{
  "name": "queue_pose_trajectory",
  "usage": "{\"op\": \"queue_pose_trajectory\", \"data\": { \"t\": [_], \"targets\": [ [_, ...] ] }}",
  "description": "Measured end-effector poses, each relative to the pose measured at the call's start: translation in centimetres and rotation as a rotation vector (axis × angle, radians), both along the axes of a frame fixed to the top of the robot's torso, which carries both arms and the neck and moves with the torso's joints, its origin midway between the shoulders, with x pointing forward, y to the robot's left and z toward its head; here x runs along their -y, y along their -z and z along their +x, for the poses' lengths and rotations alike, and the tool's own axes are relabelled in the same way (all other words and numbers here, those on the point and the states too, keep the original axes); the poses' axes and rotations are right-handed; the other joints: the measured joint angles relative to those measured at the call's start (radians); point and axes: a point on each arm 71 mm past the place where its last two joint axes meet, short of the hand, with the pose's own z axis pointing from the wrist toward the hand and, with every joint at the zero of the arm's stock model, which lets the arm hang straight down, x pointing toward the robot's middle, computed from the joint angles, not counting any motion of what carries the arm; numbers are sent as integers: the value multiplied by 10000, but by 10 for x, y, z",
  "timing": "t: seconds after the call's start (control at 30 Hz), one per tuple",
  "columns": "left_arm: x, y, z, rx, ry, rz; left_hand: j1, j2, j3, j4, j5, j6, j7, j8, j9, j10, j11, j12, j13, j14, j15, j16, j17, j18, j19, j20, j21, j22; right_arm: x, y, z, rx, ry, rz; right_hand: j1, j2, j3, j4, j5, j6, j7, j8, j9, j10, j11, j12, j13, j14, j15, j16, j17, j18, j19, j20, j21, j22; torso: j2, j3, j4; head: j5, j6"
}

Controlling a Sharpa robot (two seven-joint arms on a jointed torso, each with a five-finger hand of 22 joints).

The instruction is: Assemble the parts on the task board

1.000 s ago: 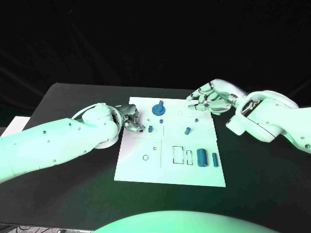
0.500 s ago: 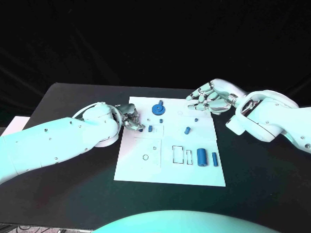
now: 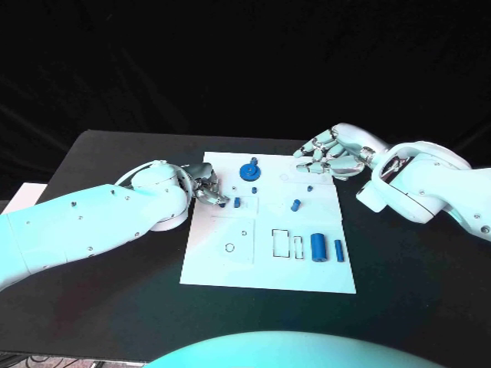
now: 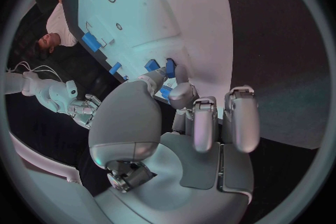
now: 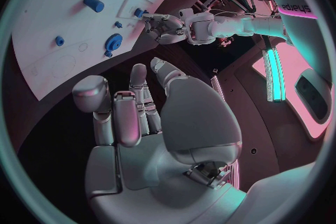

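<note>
Fingers (image 3: pixel 215 193) of the left hand (image 3: pixel 207 190) sit bunched at the left edge of the flat white task board (image 3: pixel 229 268) on the black surface (image 3: pixel 102 176) in the head view, beside a small blue peg (image 3: pixel 237 203); whether they pinch anything cannot be told from here. The right hand (image 3: pixel 328 157) hovers over the board's far right corner with its fingers curled and nothing in them. On the board lie a blue round gear-like part (image 3: pixel 250 172), a short blue pin (image 3: pixel 297 205), a fat blue cylinder (image 3: pixel 318 248) and a thin blue bar (image 3: pixel 340 251). From the left wrist, thumb and a fingertip (image 4: pixel 168 70) close on a small blue part (image 4: pixel 170 66) at the board's edge (image 4: pixel 203 22). From the right wrist, the silver fingers (image 5: pixel 122 109) are bent, apart and empty above the board (image 5: pixel 42 45).
</note>
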Motion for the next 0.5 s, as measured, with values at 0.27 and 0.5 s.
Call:
{"op": "queue_pose_trajectory", "data": {
  "t": [0.27, 0.5],
  "targets": [
    [1, 1, 0, -21, -53, 41, -95, -94, -220, 128, 10, 36, -35, 60, 19, 0, 0, 78, 69, -36, -35, 0, 0, 0, 0, 0, 52, 0, 0, 0, 0, 4, -6, 4, 0, 0, 0, 0, 0, 0, 0, 0, 0, 2, 2, 0, 0, 0, 0, 0, 0, 0, 0, 0, 0, 0, -2, -3, 3, -7, -12],
    [2, 2, -1, -77, -96, 101, -350, -157, -506, 399, 61, 87, -88, 96, 20, 28, -28, 78, 100, -36, -35, 0, 8, 0, 0, 0, 51, 0, 0, 0, 0, 6, -9, 7, 0, 0, 0, 0, 0, 0, 0, 0, 0, 2, 2, 0, 0, 0, 0, -38, 1, 0, 0, 0, 0, -10, -3, -6, 1, -7, -11]
  ]
}}
